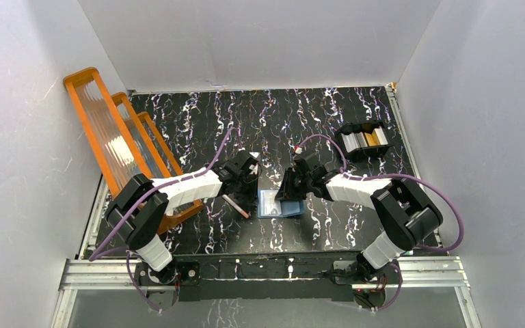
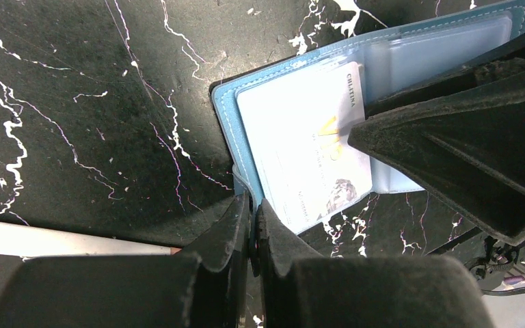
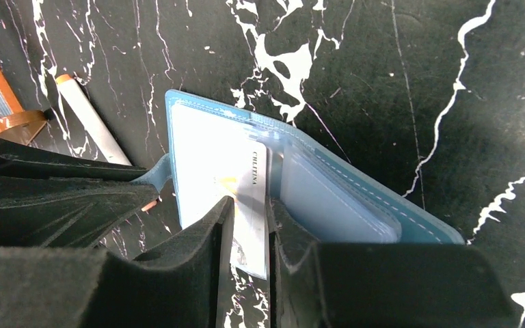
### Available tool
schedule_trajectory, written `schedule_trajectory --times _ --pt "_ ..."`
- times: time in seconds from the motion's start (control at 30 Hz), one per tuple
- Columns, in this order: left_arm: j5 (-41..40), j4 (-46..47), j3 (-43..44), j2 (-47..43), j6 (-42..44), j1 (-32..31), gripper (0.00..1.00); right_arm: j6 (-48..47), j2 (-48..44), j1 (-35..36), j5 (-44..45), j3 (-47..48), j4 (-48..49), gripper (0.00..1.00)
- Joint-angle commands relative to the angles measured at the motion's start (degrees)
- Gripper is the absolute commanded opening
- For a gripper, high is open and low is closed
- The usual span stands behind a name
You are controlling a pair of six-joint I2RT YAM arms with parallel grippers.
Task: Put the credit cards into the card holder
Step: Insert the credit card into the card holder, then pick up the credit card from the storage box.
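Status: first insertion in progress, not complete. The holder [image 1: 280, 204] lies open on the table [image 1: 198, 123] between the two arms, inner side up, with its clear pockets exposed. The left gripper [image 2: 253, 206] is clenched on the holder's snap tab [image 2: 236, 179] at the left edge and pins the holder in place. One white card [image 2: 294, 150] lies on the left inner page. Its upper end reaches toward the holder's top edge and its lower end projects past the holder's edge onto the table. It cannot be told whether the leading edge has entered a pocket. The right gripper [image 3: 250, 205] stands over this card with its jaws partly apart. The tips are down at the card's long edge and a gap shows between them, so no firm pinch is evident. The pockets on the other page look unfilled. Further cards [image 1: 368, 139], silver-grey and orange, stand in the black tray [image 1: 347, 131] at the far right of the table, well apart from the holder. Judgement: no card is confirmed seated. What is left is to slide the present card fully home, then fetch and insert each tray card in turn. Risk: the holder may shift if the tab grip slips during the push.
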Motion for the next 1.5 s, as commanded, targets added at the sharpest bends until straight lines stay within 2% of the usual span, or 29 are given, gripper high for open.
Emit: schedule_trajectory --times 0.0,0.1,0.2,0.33,0.53,0.67,0.87,1.1,1.27,1.47 --pt "1.17 1.28 0.52 -2.19 -0.23 0.28 0.04 1.98 0.53 0.61 -1.73 -0.12 3.88 0.30" --pt "1.06 1.37 0.41 -2.26 -0.36 0.28 0.05 2.15 -0.52 0.59 -0.53 0.64 2.75 0.31" --pt "1.07 1.37 0.28 -2.40 -0.40 0.28 0.07 2.84 -1.70 0.47 0.03 1.30 1.70 0.36" --pt "0.37 1.10 0.31 -3.27 -0.55 0.35 0.15 1.66 -2.23 0.35 1.90 2.47 -1.69 0.43" --pt "-1.85 -1.09 2.14 -6.39 0.60 0.63 0.27 -10.56 -6.65 -1.58 9.28 9.95 -11.60 0.52" --pt "-2.77 -2.52 3.71 -8.83 1.64 0.80 0.31 -18.72 -7.75 -3.93 13.84 16.85 -17.23 0.57" --pt "-0.88 -4.35 6.78 -12.41 4.87 0.89 0.45 -30.44 -5.85 -13.71 27.81 26.10 -22.88 0.60" --pt "-2.24 -7.74 8.46 -17.73 10.35 0.88 0.50 -42.80 -2.69 -24.22 43.15 32.58 -19.17 0.60" --pt "-2.66 -9.86 8.52 -19.61 12.89 0.88 0.51 -50.59 1.21 -29.67 46.27 33.24 -13.58 0.61" --pt "-1.61 -9.88 7.11 -20.81 14.07 0.90 0.52 -55.90 8.19 -32.33 47.93 33.83 -9.92 0.59"
